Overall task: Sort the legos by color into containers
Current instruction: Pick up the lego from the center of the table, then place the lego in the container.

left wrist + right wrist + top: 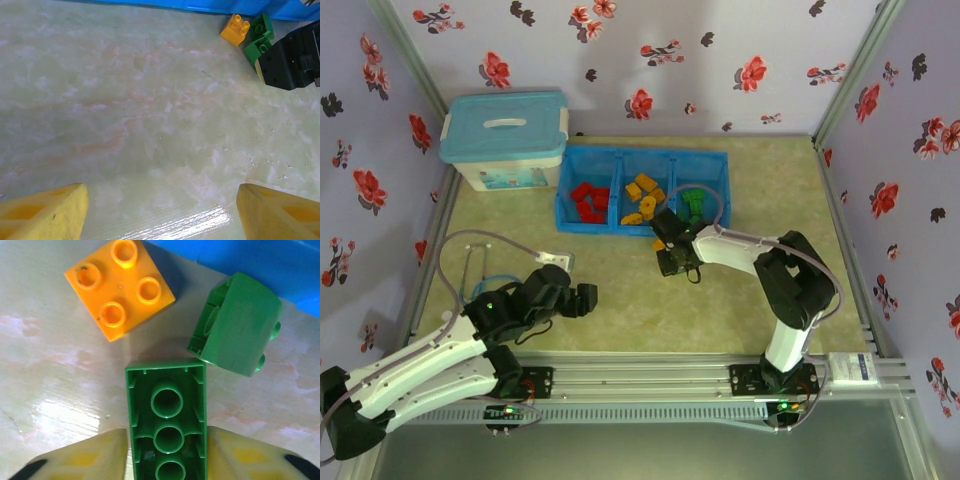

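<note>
The right gripper (167, 460) pinches an upturned long green brick (167, 410) on the table (50, 365) just before the blue tray (260, 260), an orange brick (120, 287) close by. Pick-up in hand; next, likely, a re-grip, then a lift into the tray's green compartment (700, 154). The left gripper (160, 210) hovers spread, empty.

The table (620, 310) carries a blue tray (563, 200), a lidded box (505, 140) and three legos (235, 29).
</note>
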